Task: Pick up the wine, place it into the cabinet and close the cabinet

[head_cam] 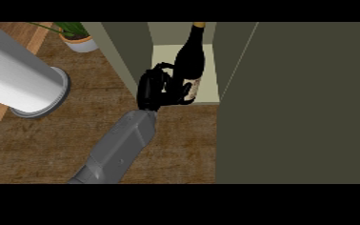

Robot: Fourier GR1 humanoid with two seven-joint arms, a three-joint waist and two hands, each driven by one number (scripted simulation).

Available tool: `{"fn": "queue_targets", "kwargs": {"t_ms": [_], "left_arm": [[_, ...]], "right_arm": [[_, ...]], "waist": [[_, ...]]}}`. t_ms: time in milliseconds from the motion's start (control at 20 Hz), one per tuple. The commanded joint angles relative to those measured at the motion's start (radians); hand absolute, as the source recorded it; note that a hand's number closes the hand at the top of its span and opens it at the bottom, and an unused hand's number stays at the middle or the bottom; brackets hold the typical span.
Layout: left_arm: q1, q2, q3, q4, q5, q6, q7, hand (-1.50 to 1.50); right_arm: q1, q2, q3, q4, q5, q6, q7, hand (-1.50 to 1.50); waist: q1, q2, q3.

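Note:
The wine (188, 52) is a dark bottle with a pale label low on its body. It is held at the open cabinet's front edge. My left hand (156, 86) reaches in from the lower left and is shut on the bottle's lower part, fingers and thumb curled round it by the label. A broad dark olive panel (288, 100), the cabinet's door or side, fills the right of the view. My right hand shows nowhere.
A large white cylinder with a grey rim (32, 83) stands on the wooden counter (77, 133) at the left. A potted plant (79, 40) stands at the back left, beside the cabinet's left wall (126, 52).

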Motion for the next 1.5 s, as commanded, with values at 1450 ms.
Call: {"fn": "queue_targets", "kwargs": {"t_ms": [1450], "left_arm": [[-0.232, 0.0, 0.074, 0.36, 0.148, -0.021, -0.126, 1.5]], "right_arm": [[-0.073, 0.012, 0.045, 0.038, 0.06, -0.027, 0.005, -1.5]], "waist": [[-0.013, 0.01, -0.001]]}}
